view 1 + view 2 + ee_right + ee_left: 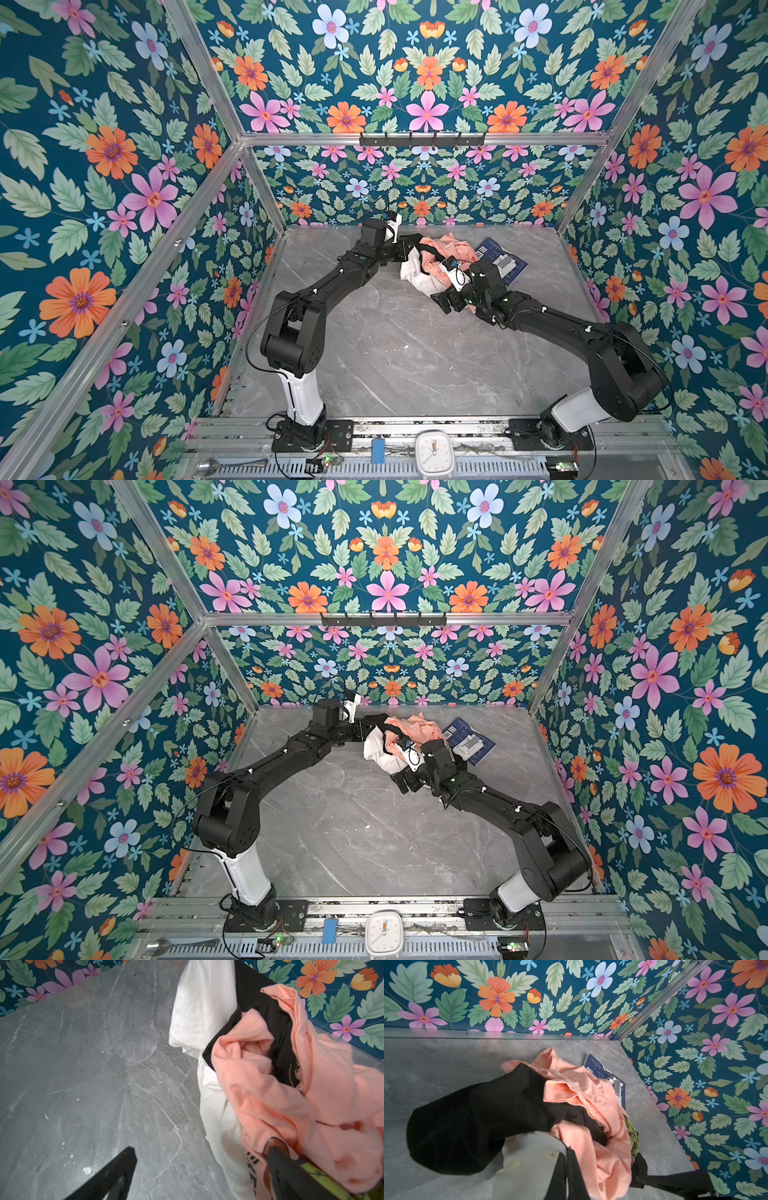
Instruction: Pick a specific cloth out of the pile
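The right claw point(200, 1150) hangs wide open astride the white cloth point(199, 1001) at the pile's point(440, 253) edge, the left claw point(402, 248) closed on the same cloth, holding it up; the next move probably calls for pinching white fabric only.

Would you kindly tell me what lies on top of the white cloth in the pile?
The peach shirt and a black garment lie over the white cloth; only one side of it shows. How far it runs beneath them is covered.
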Controlling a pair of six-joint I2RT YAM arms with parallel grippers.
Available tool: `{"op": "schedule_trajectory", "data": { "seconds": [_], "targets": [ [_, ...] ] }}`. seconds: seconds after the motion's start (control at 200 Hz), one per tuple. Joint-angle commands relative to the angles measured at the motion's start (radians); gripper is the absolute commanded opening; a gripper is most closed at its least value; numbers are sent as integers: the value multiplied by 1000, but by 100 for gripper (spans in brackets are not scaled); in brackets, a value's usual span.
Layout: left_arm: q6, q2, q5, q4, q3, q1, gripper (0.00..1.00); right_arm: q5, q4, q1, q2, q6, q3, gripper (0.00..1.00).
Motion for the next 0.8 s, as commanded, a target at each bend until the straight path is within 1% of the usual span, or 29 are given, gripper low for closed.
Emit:
{"op": "schedule_trajectory", "data": {
  "seconds": [0.0, 0.24, 0.795],
  "targets": [
    [12, -18, 4, 16, 1, -1, 0, 13, 15, 1, -11, 0, -4, 99],
    [11, -35, 5, 22, 0, -1, 0, 13, 15, 1, -17, 6, -5, 99],
    [-3, -64, 23, 23, 70, -3, 0, 31, 5, 0, -22, -12, 6, 99]
  ]
}}
